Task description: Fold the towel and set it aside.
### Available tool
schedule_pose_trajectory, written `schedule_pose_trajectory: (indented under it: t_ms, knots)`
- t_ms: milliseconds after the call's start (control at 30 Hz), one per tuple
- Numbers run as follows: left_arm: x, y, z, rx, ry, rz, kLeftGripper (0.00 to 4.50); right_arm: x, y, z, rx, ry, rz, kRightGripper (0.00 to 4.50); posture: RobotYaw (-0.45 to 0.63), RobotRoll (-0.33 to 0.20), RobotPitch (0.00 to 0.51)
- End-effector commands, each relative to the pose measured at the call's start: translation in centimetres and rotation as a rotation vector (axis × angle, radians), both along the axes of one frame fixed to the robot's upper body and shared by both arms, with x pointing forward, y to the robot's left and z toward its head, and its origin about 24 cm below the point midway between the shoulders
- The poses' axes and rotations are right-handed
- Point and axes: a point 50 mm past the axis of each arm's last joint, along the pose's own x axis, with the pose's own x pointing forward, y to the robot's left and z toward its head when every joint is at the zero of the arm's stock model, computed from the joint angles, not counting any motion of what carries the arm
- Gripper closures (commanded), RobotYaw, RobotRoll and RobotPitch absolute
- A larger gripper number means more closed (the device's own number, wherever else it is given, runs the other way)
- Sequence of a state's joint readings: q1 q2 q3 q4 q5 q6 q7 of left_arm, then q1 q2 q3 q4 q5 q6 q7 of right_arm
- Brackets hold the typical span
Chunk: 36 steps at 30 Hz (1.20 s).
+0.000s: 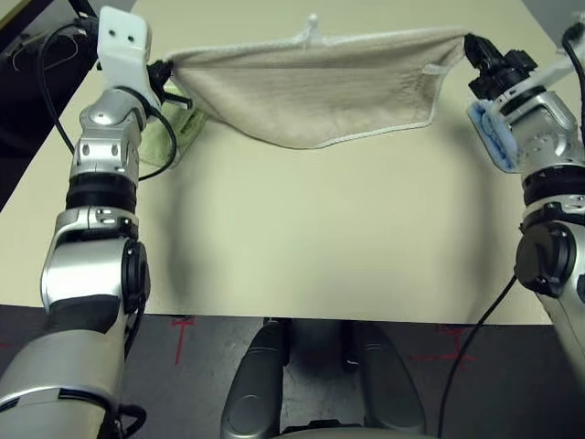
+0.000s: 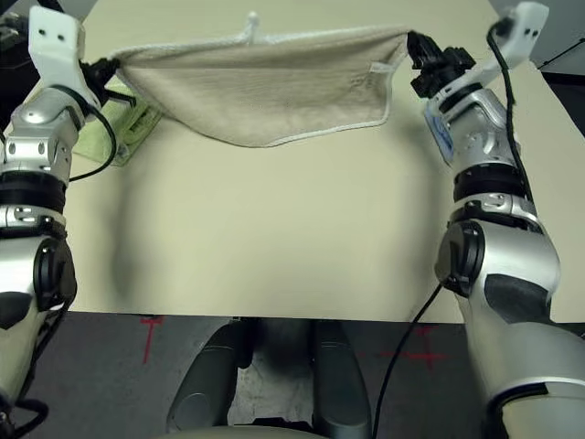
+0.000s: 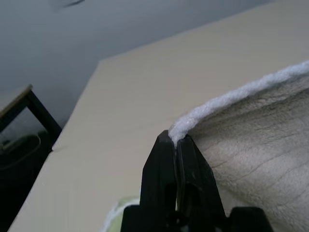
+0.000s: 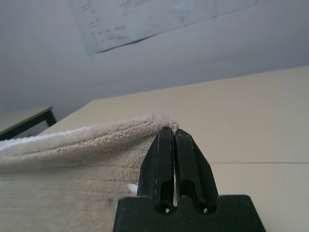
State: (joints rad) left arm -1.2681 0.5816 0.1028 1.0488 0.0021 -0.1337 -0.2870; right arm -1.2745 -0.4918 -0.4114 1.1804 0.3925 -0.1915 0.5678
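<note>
Left gripper [image 1: 164, 68]: fingers pressed together on one top corner of the towel [image 1: 311, 91]; in the left wrist view the white edging comes out right at the black fingertips [image 3: 170, 145].
Right gripper [image 1: 472, 44]: likewise clamped shut, pinching the towel's opposite top corner; the right wrist view shows the terry fold draped over the fingertips [image 4: 166, 137].
Towel, place: hangs in the air between the two grippers, above the far part of the worktop [image 1: 302, 238]; its top edge is stretched nearly taut, its lower edge sags in a curve. Whether that lower edge touches the worktop cannot be told.
Towel, long axis: runs side to side, from gripper to gripper, across the robot's front.
Towel, marks: a white loop [image 1: 313, 22] stands up from the middle of the top edge; a small white tag [image 1: 431, 69] sits close to the right-gripper corner.
Deciding relation: the cloth lies inward of each gripper and below it; both arms share the load evenly, neither nearer.
Green towel [image 1: 174, 137]: lies on the worktop just below the towel's left-gripper corner, partly behind the left arm.
Judged next step: laying the hanging cloth down to double it calls for both corners to travel together.
</note>
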Motion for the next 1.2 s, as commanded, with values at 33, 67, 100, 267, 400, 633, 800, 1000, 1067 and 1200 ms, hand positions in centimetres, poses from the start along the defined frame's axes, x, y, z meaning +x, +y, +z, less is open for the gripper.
schedule_pose_trajectory:
  t_ms: [33,67,100,267,400,633,800,1000,1067,1200]
  knots:
    - [-0.3,0.1,1.8,0.001,-0.106,0.018,4.49,-1.0,-2.7,2.1,0.114,-0.098,-0.152,4.50,0.00,0.000,0.303]
    - [-0.4,-0.1,2.4,-0.005,-0.136,0.006,4.49,-1.2,-3.2,2.6,0.133,-0.116,-0.175,4.50,0.00,0.000,0.303]
    - [-0.5,-0.3,3.0,-0.016,-0.173,-0.017,4.49,-1.4,-3.6,3.0,0.144,-0.130,-0.190,4.50,0.00,0.000,0.302]
    - [-1.3,-0.7,4.6,-0.069,-0.307,-0.102,4.49,-2.0,-4.7,3.4,0.157,-0.155,-0.199,4.50,0.00,0.000,0.304]
    - [-1.2,-0.5,3.2,-0.040,-0.230,-0.146,4.49,-1.7,-4.5,2.0,0.104,-0.102,-0.116,4.50,0.00,0.000,0.308]
    - [-2.0,0.7,-3.9,0.119,0.223,-0.339,4.49,-1.9,-4.0,-2.9,-0.157,0.115,0.134,4.50,0.00,0.000,0.315]
    - [-4.9,1.6,-5.4,0.205,0.467,-0.463,4.49,-2.9,-4.5,-4.0,-0.270,0.217,0.314,4.50,0.00,0.000,0.314]
    - [-7.4,2.2,-5.3,0.276,0.614,-0.545,4.49,-4.2,-5.3,-4.7,-0.529,0.319,0.407,4.50,0.00,0.000,0.310]
    - [-7.9,2.3,-5.1,0.289,0.647,-0.571,4.49,-4.5,-5.4,-4.8,-0.597,0.341,0.434,4.50,0.00,0.000,0.310]
    - [-9.4,2.1,-3.9,0.316,0.737,-0.687,4.49,-5.1,-6.1,-4.3,-0.652,0.357,0.468,4.50,0.01,0.000,0.309]
